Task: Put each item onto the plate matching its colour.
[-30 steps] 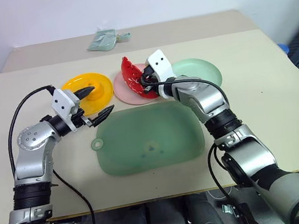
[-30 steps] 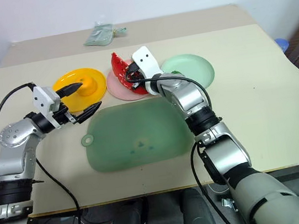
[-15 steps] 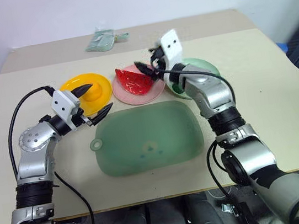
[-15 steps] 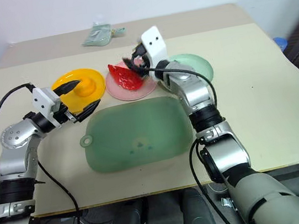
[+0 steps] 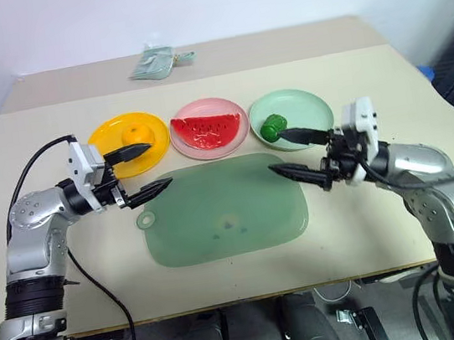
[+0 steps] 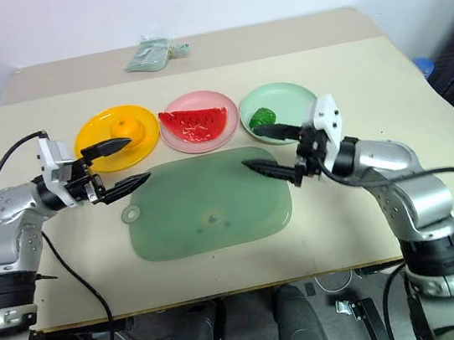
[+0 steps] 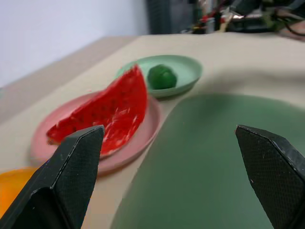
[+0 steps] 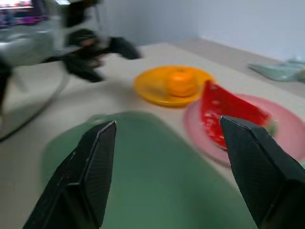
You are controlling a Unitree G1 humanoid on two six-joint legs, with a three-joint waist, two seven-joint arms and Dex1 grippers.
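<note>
Three plates sit in a row behind the mat (image 5: 225,212) — fruit (image 5: 133,134) on the left plate (image 5: 104,141), watermelon wedge (image 5: 207,128) on the middle plate (image 5: 207,149), vegetable (image 5: 272,126) on the right plate (image 5: 311,107).

A translucent green mat (image 5: 225,212) lies on the beige table (image 5: 387,105), a pale green packet (image 5: 159,61) at the far edge.

The three plates, yellow (image 5: 103,139), pink (image 5: 187,147) and mint (image 5: 310,108), look like smooth plastic with a soft sheen; the watermelon wedge (image 5: 206,128) is glossy red plastic; the green vegetable (image 5: 272,126) is bumpy; the mat (image 5: 225,212) is translucent and matt; the table (image 5: 366,74) is a matt beige board; the fingers (image 7: 76,164) are finely textured black plastic.
</note>
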